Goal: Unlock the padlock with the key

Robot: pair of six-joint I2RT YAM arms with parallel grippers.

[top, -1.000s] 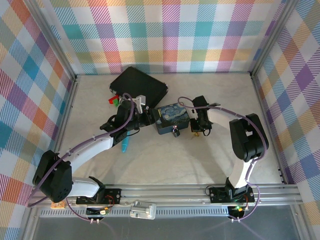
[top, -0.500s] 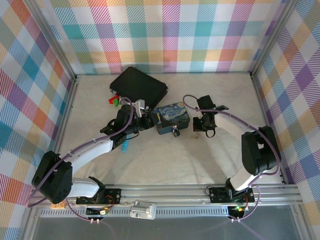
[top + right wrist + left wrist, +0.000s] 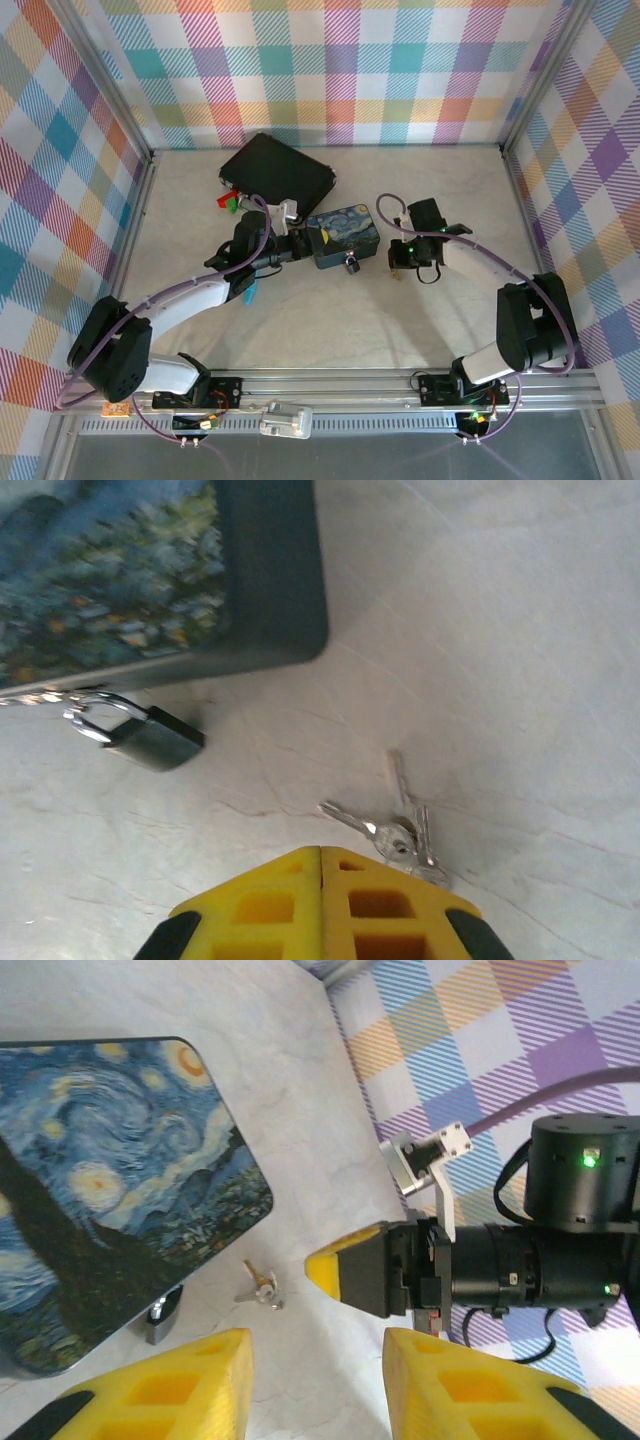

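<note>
Right claw (image 3: 320, 852): yellow fingers pressed flat together, nothing between them, tips low over the table (image 3: 330, 330).
Key (image 3: 400, 825): silvery, on a small ring with others, lying flat just ahead of the right claw's tips.
Padlock (image 3: 135, 735): dark body on the table, shackle up against the lower rim of the painted tin (image 3: 343, 235); near the key but apart from it.
Right arm pose: elbow swung out toward the right wall, forearm folded back leftward, wrist aimed at the tin's right side.
Left claw (image 3: 315, 1380): fingers apart, gap empty, bare table beneath.
Left arm pose: stretched diagonally from its base, wrist level, claw at the tin's left side, facing the right claw.
Black case (image 3: 278, 172): behind the tin, well apart from the right claw.
</note>
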